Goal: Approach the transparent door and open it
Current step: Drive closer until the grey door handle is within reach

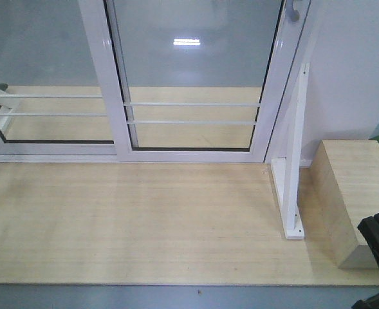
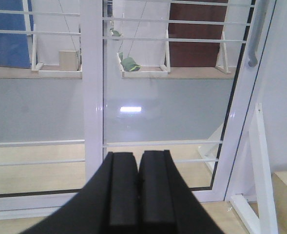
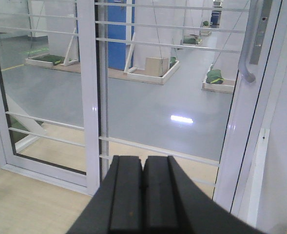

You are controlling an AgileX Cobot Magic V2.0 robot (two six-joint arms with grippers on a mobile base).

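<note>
The jaws of the left gripper (image 2: 137,161) are fully closed, with the two black pads pressed flat against each other and nothing held between them. The jaws of the right gripper (image 3: 143,165) are in the same condition: pads together, nothing gripped. Both grippers point toward the door (image 1: 189,58) and are apart from it, touching neither the glass nor the frame. The door is a clear glass panel in a glossy white frame, crossed low down by two thin white bars (image 1: 192,112). It stands upright at the far edge of the wooden floor (image 1: 144,219), directly ahead of both wrist cameras. The curved grey handle (image 3: 249,48) is mounted on the right stile of the door. It lies above and to the right of each gripper, and in the front view only its lower end shows at the top edge. To the left of the door, a neighbouring panel (image 1: 41,58) of the same construction overlaps its left stile. To the right, a white wall (image 1: 350,64) adjoins the frame. A white bracket (image 1: 292,167) stands on the floor just beside the door's lower right corner, and a wooden block (image 1: 350,193) sits beside the bracket.
</note>
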